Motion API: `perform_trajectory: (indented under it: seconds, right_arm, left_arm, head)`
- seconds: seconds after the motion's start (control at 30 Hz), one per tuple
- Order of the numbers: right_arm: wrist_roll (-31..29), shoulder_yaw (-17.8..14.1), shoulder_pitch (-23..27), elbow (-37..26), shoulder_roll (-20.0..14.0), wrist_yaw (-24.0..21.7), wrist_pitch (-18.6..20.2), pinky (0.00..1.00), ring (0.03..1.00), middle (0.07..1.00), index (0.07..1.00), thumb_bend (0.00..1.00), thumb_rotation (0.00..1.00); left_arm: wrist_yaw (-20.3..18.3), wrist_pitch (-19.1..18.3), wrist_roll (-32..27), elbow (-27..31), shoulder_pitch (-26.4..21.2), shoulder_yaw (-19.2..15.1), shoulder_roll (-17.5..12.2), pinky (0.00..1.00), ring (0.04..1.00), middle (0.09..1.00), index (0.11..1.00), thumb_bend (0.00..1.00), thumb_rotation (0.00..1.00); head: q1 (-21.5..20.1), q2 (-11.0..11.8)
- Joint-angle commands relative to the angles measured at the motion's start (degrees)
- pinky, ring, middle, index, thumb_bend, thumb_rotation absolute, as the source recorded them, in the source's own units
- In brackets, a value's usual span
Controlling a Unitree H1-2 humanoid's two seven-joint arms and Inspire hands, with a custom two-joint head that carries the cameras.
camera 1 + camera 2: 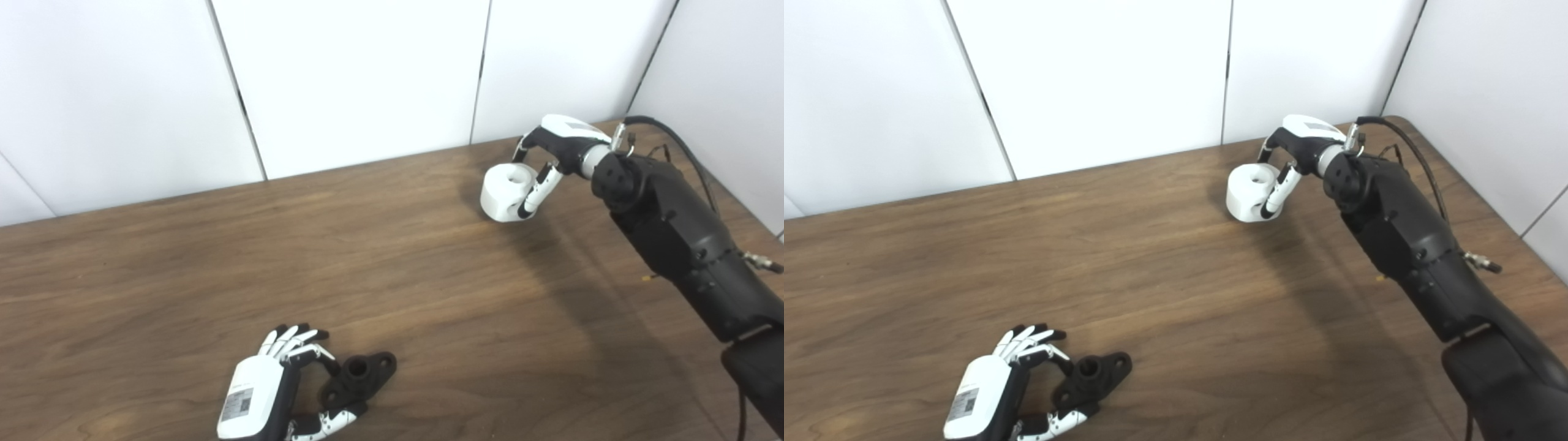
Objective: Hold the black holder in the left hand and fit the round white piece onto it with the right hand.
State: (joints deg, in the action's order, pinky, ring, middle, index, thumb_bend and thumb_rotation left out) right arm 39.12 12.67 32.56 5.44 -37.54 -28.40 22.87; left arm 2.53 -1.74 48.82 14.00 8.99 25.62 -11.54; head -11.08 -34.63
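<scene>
The black holder (360, 378) lies flat on the wooden table (392, 275) near its front edge; it has a raised round socket and flat ears. My left hand (275, 386) is beside it on its left, with one finger on its upper edge and the thumb against its lower end, pinching it; the other fingers stay stretched out. The round white piece (507, 193), a thick cylinder with a centre hole, is at the far right of the table. My right hand (554, 156) is closed around it from above and from the right. I cannot tell whether it is lifted.
White wall panels (367, 79) stand right behind the table's far edge. A side wall (1488, 92) runs along the right. A black cable (674, 138) loops off my right forearm. Bare wood lies between the two hands.
</scene>
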Motion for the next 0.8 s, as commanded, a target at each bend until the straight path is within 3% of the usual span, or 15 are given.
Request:
perform_trajectory:
  seconds: [0.0,0.3,0.77]
  right_arm:
    - [0.4,-0.8,2.2,-5.6,-2.7,-0.7,0.2,1.0,1.0,0.898,0.488,0.52,0.14]
    - [0.0,-1.0,0.0,-18.6,-1.8,-4.9,1.9,1.0,1.0,0.886,0.488,0.52,0.14]
    - [-1.9,0.9,-1.9,-32.7,0.6,-11.6,0.1,1.0,1.0,0.884,0.487,0.52,0.14]
  left_arm:
    - [-3.4,-0.8,1.7,-2.1,1.0,2.0,0.2,0.96,0.889,0.811,0.486,0.52,0.05]
    - [-3.6,-1.4,2.6,-3.2,0.2,2.5,1.0,0.97,0.907,0.823,0.487,0.52,0.05]
    - [-2.9,-2.6,3.7,-5.1,-1.1,3.9,3.6,0.99,0.918,0.826,0.487,0.52,0.05]
  head:
    - [0.0,-0.1]
    - [1.4,-0.5]
    - [6.8,-3.2]
